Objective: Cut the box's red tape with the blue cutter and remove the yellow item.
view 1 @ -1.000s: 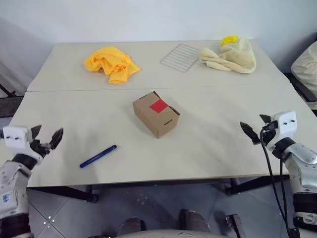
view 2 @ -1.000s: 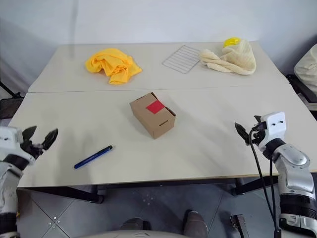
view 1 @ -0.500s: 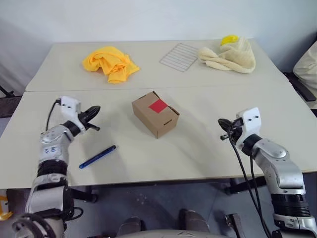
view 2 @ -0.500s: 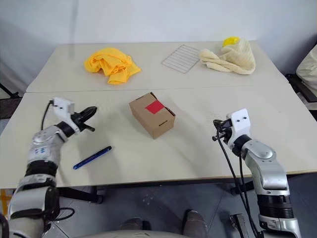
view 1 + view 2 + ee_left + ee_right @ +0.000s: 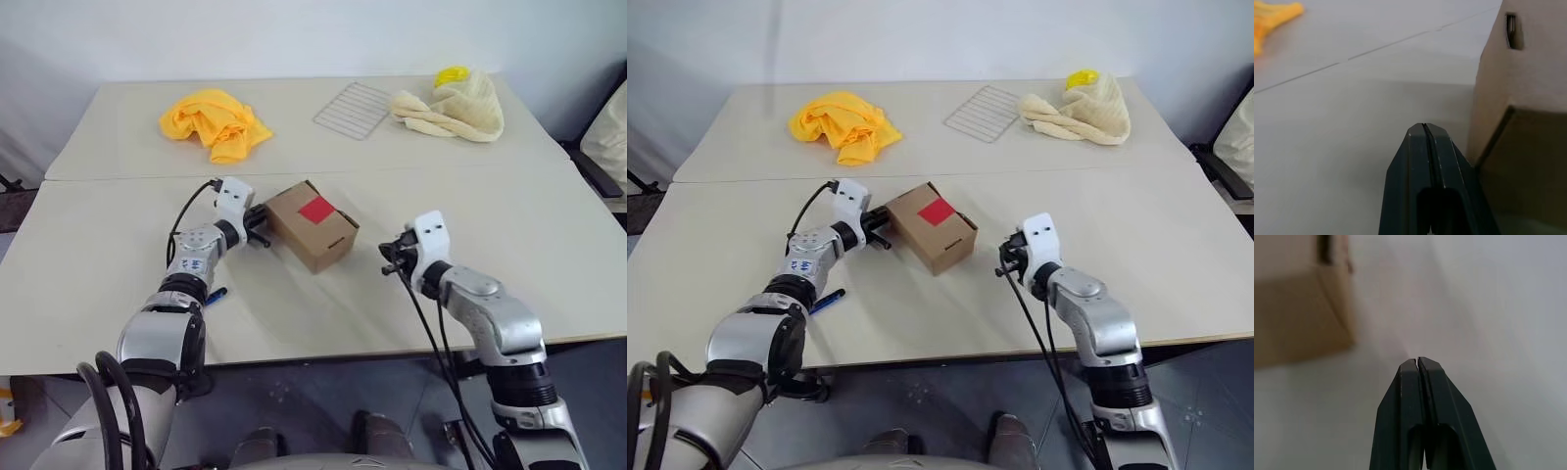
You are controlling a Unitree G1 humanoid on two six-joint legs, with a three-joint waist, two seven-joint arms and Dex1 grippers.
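The brown box (image 5: 312, 227) sits mid-table with the red tape (image 5: 315, 209) on its top face. My left gripper (image 5: 259, 225) is shut and empty, its tips right against the box's left side; the left wrist view shows the shut fingers (image 5: 1422, 147) beside the box wall (image 5: 1528, 98). My right gripper (image 5: 389, 259), also shut and empty, hovers a short way right of the box, which shows in the right wrist view (image 5: 1298, 318). The blue cutter (image 5: 828, 301) lies on the table, mostly hidden under my left forearm. The yellow item is in plain view.
At the table's back lie an orange-yellow cloth (image 5: 211, 122), a wire rack (image 5: 358, 110) and a cream cloth (image 5: 456, 108) with a yellow plastic piece (image 5: 453, 74) on it. A seam (image 5: 118, 176) crosses the table behind the box.
Both arms have swung inward from the table's sides to the box. Both grippers went from open to shut. My left forearm now covers most of the cutter.
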